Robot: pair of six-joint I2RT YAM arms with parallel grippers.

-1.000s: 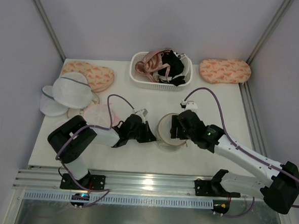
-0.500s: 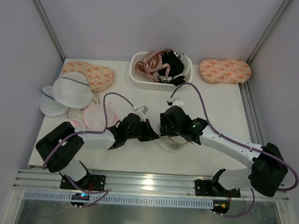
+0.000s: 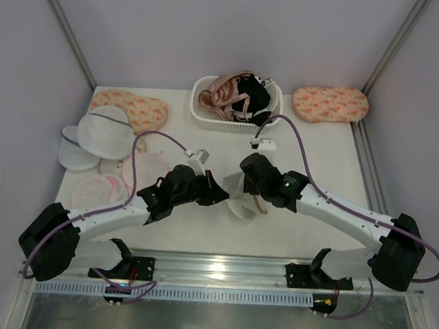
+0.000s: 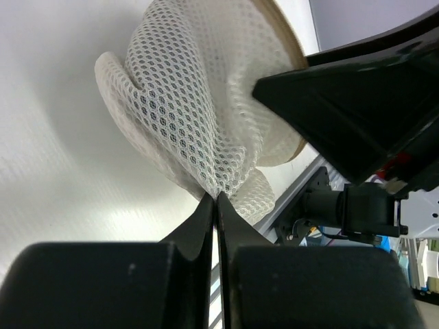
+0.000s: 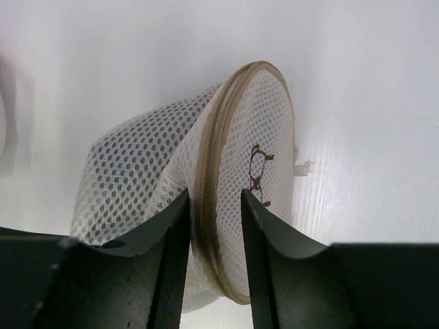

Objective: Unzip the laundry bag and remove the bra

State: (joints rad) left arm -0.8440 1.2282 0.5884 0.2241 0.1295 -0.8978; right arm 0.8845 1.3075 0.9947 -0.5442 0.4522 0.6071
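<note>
Near the front of the tabletop [image 3: 317, 159], the 2 arms meet over the laundry bag [image 3: 241, 205], which is tipped up on its edge between them. The left hand [image 4: 216, 199] is clenched tight, its fingers pinching a fold of the bag's white mesh at the side facing that arm. The right hand [image 5: 215, 194] grasps the bag from the other side: its 2 fingers sit either side of the tan zipper rim [image 5: 219, 116], with mesh filling the gap between them. The small dark mark [image 5: 257, 168] sits on the flat round face turned towards the right finger (it looks like a tiny pair of glasses).

To the left, just behind the left arm, lie pink-rimmed pouches [image 3: 151, 166], flat on the tabletop. Farther left sit white domed bags [image 3: 106, 131] with grey trim, overlapping each other.

At the far edge stands a white basket [image 3: 207, 117]. A black bra [image 3: 252, 96] lies in its right half, beside pink bras [image 3: 220, 90] in its left half, their straps spilling over the rim. 2 peach patterned pads flank the basket, 1 at the far left [image 3: 133, 108] and 1 at the far right [image 3: 331, 104].
</note>
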